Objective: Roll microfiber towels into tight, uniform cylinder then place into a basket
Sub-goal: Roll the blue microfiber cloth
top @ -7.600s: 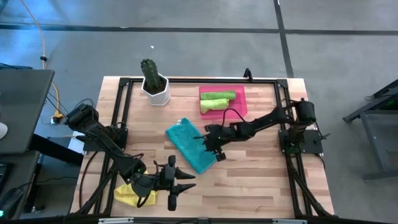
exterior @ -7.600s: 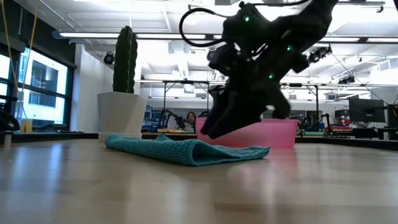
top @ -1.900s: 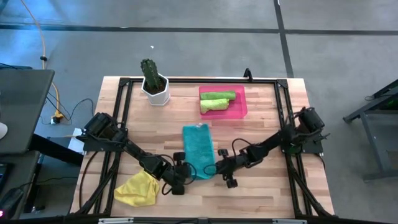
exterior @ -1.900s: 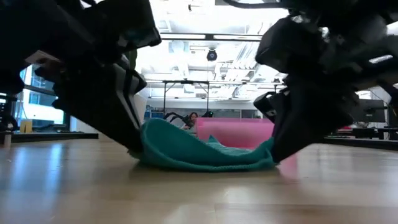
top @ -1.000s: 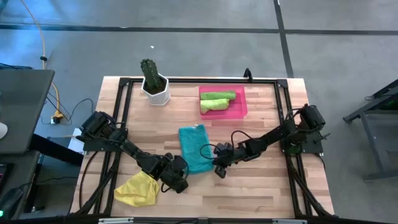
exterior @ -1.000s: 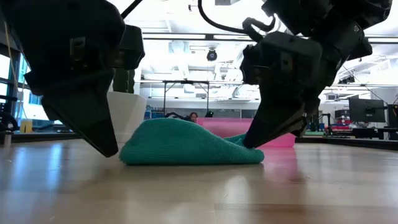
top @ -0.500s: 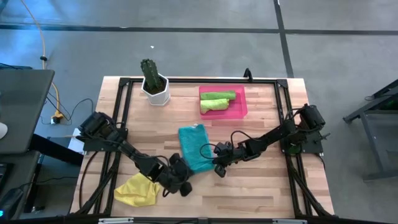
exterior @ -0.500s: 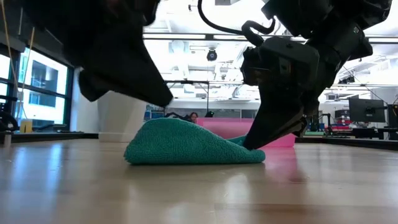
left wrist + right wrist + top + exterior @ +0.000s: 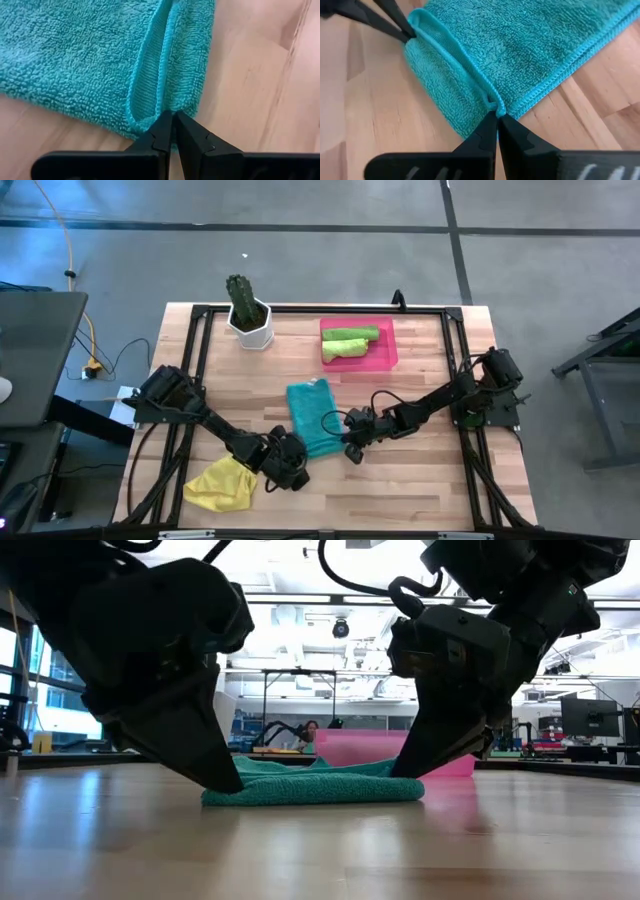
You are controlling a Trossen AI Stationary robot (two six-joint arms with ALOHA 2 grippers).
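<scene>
Rolling the teal towel (image 9: 312,416) is the step in hand, and you have both corners of its near folded edge pinched. Your left end effector (image 9: 172,129) is clenched on the hem at one end of the fold; your right end effector (image 9: 497,121) is clenched on the hem at the other end. In the high view the towel lies at the centre of the worktop (image 9: 420,480), with the pink basket (image 9: 388,345) above it towards the upper middle of the frame, two green rolls (image 9: 349,343) already inside. The yellow towel (image 9: 222,483) waits at the lower left, and the cactus pot (image 9: 249,323) stands at the upper left.

To roll well, keep both pinches level and move them together towards the basket, so the fold turns over evenly. Stay low against the wood, as the low view shows the fold barely raised. If one side leads, the cylinder will likely cone.
</scene>
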